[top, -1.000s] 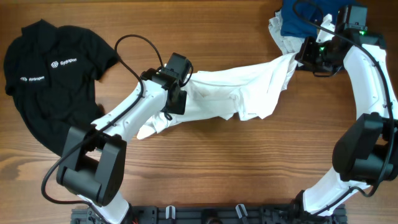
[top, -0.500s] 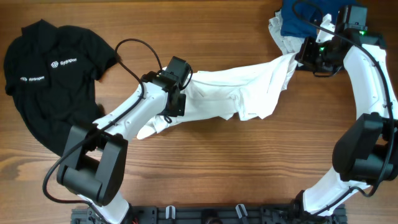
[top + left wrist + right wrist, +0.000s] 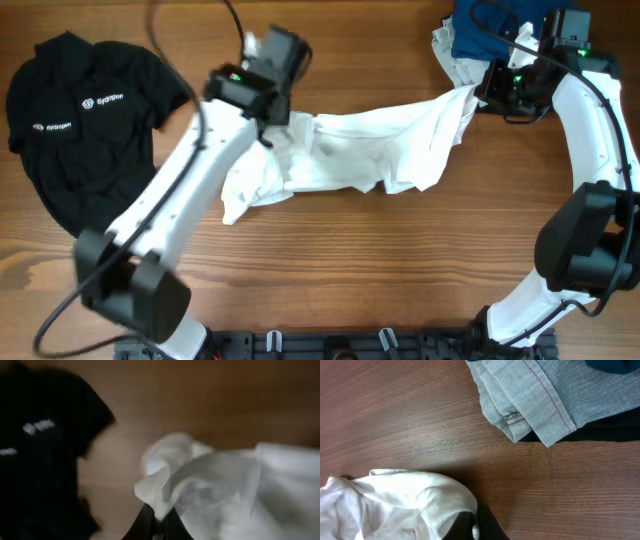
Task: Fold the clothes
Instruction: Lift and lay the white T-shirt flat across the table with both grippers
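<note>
The clothes, a white T-shirt (image 3: 380,140), lie crumpled and stretched across the middle of the table. My left gripper (image 3: 278,122) is shut on a bunch of the shirt's left part and holds it raised off the wood. The blurred left wrist view shows the dark fingers (image 3: 150,525) pinching white fabric (image 3: 215,485). My right gripper (image 3: 483,93) is shut on the shirt's right end near the back right. In the right wrist view its fingers (image 3: 490,525) clamp a ribbed white edge (image 3: 395,505).
A black shirt with small white logos (image 3: 85,120) lies spread at the left, also in the left wrist view (image 3: 40,460). Folded blue and pale grey garments (image 3: 470,35) sit at the back right corner, just beyond my right gripper (image 3: 540,395).
My left gripper has shut on the shirt's left part and risen toward the far side, pulling the fabric up with it. The right arm has not moved.
</note>
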`<action>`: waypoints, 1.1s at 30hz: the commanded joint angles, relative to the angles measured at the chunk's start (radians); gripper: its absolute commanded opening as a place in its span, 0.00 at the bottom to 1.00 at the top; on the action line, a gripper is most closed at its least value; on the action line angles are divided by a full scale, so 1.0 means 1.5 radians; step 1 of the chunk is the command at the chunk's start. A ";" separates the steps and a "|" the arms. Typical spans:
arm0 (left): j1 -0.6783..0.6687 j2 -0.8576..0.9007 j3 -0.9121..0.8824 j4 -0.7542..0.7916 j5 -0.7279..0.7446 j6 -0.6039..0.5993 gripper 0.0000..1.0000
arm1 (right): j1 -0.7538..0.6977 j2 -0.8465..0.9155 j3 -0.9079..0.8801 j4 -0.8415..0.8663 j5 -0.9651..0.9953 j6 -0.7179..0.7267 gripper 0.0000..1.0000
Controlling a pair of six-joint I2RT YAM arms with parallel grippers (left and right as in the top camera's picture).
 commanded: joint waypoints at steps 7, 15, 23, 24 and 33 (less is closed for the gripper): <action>0.132 -0.145 0.146 0.021 -0.149 0.004 0.04 | -0.002 -0.088 0.105 -0.038 -0.015 -0.001 0.04; 0.273 -0.221 0.146 0.100 -0.145 0.004 0.04 | -0.030 -0.218 0.223 -0.076 0.055 0.021 0.04; 0.311 -0.325 0.146 0.143 -0.143 0.004 0.04 | -0.138 -0.376 0.249 -0.082 0.055 0.035 0.04; 0.311 -0.340 0.146 0.143 -0.143 0.004 0.04 | -0.149 -0.391 0.249 -0.088 0.055 0.035 0.04; 0.311 -0.481 0.146 0.097 -0.100 0.002 0.04 | -0.201 -0.502 0.249 -0.141 0.055 0.030 0.04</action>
